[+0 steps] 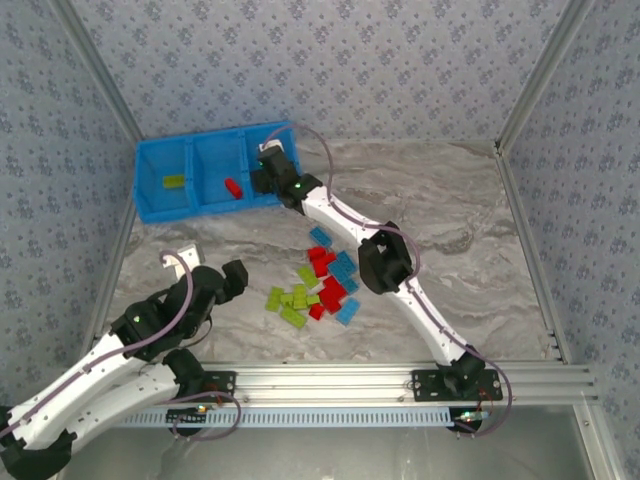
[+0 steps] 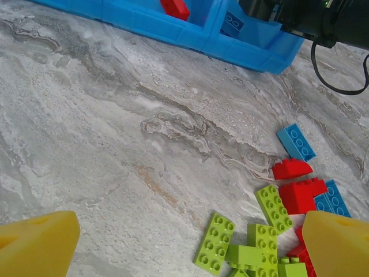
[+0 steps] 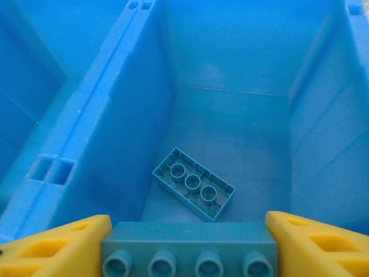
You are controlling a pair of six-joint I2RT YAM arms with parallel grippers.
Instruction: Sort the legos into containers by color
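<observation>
Item: light-blue brick (image 3: 190, 245), clamped end to end in our right tool (image 3: 187, 254), above the right compartment (image 3: 242, 115) holding one upturned brick (image 3: 194, 183). Left tool (image 2: 187, 245): spread wide, empty, left of the pile (image 1: 318, 285). Risk, we judge: dropped from this height, it bounces over the divider (image 3: 109, 115).

Left arm (image 1: 100, 355) was tucked low on its own side, elbow bent. The left end effector (image 1: 182, 260) pointed down and away, yellow fingers (image 2: 40, 242) spread as wide as they'd go, empty. Right arm (image 1: 420, 300) was stretched diagonally, far out and to the left, wrist tipped down. The right end effector (image 1: 272, 158) had a light blue brick (image 3: 190, 242) pinched between its fingertips (image 3: 63, 248), with no gap I could see.
</observation>
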